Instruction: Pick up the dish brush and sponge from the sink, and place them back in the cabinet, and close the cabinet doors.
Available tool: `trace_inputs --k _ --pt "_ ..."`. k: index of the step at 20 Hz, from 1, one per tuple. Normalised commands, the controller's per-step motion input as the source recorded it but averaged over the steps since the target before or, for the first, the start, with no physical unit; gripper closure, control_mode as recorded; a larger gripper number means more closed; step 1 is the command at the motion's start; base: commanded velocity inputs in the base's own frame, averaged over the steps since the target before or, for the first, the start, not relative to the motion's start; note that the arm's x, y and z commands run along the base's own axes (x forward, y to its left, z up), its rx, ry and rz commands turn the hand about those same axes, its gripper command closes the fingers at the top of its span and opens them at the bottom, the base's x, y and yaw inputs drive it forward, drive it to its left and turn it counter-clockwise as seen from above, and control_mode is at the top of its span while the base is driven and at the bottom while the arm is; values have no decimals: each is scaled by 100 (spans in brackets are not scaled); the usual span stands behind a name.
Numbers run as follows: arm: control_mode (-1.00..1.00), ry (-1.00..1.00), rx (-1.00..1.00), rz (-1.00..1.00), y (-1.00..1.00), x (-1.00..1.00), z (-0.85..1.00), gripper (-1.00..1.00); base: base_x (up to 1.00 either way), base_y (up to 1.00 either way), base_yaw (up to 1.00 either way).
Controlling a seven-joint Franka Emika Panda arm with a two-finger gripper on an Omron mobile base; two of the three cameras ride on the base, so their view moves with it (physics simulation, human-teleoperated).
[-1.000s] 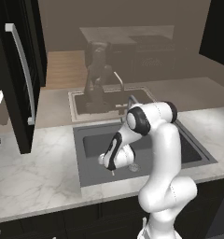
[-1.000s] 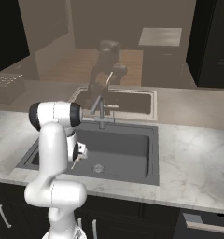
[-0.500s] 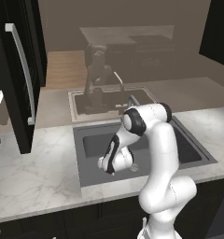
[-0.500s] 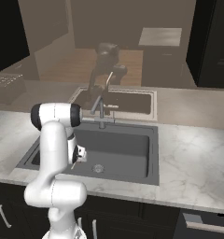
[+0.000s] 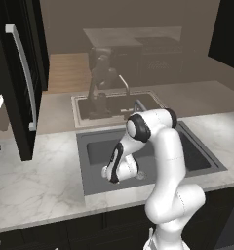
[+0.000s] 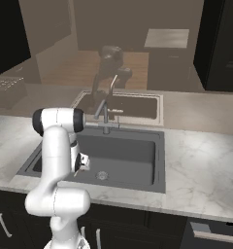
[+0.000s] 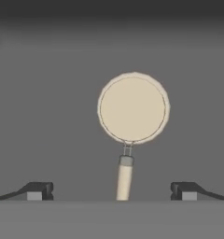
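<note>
— Jaws?
— Wide apart. The gripper (image 7: 112,190) hangs over the dish brush (image 7: 131,122), holding nothing, one fingertip (image 7: 38,190) on each side of the pale handle.
— Brush position?
— Flat on the dark grey floor of the sink (image 5: 97,183), round cream head pointing away from the hand. The arm reaches down into the basin near its front wall.

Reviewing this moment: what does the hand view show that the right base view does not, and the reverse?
Hand view alone: the dish brush lying on the basin floor, round cream head up, pale handle running down between the spread finger tips of the open gripper.

Right base view alone: the faucet, the round drain, the marble counter and the white arm reaching down.

Both share the dark grey sink, and the gripper low inside it.
</note>
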Motion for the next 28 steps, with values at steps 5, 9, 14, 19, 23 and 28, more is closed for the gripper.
trace_inputs --k 5,9,14,19,23,28 --pt "-100 0 0 0 0 0 -14 -100 0 0 0" --pt "-100 0 0 0 0 0 -18 -100 0 0 0" --pt "-100 0 0 0 0 4 -20 -100 0 0 0" --pt "-100 0 0 0 0 8 -15 -100 0 0 0" --pt "-100 1 0 0 0 15 -11 -100 0 0 0" --pt "-100 2 0 0 0 9 -16 -100 0 0 0"
